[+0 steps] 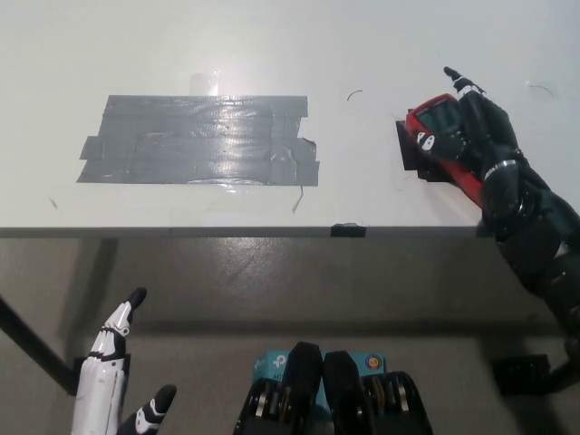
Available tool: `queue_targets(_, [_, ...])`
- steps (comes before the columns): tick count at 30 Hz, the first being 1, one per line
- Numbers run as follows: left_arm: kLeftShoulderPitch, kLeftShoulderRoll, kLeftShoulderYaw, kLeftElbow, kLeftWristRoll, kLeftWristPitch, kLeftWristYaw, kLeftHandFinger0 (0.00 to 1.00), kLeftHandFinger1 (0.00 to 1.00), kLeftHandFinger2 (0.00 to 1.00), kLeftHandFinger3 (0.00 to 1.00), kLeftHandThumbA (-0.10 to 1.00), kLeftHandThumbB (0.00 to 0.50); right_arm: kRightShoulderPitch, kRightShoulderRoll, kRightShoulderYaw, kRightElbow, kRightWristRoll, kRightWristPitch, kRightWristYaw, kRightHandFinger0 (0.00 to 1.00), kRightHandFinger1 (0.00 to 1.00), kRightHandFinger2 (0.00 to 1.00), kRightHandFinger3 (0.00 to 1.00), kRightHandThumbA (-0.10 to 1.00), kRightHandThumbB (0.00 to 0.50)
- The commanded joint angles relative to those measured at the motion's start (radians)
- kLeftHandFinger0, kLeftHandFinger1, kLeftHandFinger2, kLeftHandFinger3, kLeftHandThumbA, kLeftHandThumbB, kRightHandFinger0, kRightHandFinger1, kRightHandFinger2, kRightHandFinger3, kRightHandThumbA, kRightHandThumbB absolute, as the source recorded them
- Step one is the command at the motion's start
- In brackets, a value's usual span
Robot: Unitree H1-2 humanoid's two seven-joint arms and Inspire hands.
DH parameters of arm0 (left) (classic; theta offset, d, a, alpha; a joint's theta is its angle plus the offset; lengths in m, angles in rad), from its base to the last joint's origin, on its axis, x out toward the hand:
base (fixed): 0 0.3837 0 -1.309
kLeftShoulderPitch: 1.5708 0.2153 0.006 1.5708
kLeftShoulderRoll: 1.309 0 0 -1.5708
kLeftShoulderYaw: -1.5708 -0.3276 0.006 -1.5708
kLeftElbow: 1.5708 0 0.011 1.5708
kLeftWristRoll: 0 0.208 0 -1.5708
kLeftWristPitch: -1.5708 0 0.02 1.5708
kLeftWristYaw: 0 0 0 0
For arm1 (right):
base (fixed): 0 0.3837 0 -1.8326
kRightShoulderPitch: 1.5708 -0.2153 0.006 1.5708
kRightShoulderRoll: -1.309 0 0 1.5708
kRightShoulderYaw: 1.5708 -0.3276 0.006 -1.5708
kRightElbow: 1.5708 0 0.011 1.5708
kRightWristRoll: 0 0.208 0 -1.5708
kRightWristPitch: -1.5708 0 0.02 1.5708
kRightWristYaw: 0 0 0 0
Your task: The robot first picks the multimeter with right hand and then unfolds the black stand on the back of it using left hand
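While the white left hand (107, 381) hangs over the grey floor (272, 281), fingers spread and empty, the white worktop (272, 45) bears grey tape (199, 140). Rightward, the black right hand (480, 136) has its fingers open over the red multimeter (437, 127), lying over a black patch (410, 149).

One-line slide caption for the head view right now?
Black right hand open over red multimeter on white table; white left hand rests low, open.
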Motion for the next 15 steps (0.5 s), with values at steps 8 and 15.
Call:
queue_targets(8, [0.024,0.008,-0.003,-0.023,0.037,-0.026,0.027,1.00,1.00,1.00,1.00,1.00,0.086,-0.070,-0.036,-0.022,-0.101,-0.036,-0.038,0.037,1.00,1.00,1.00,1.00,0.86,0.414])
queue_targets(15, [0.021,-0.004,-0.009,-0.017,0.007,-0.026,0.001,1.00,1.00,1.00,1.00,1.00,0.117,-0.039,-0.080,-0.098,-0.385,-0.017,0.006,0.083,1.00,1.00,1.00,1.00,0.92,0.418])
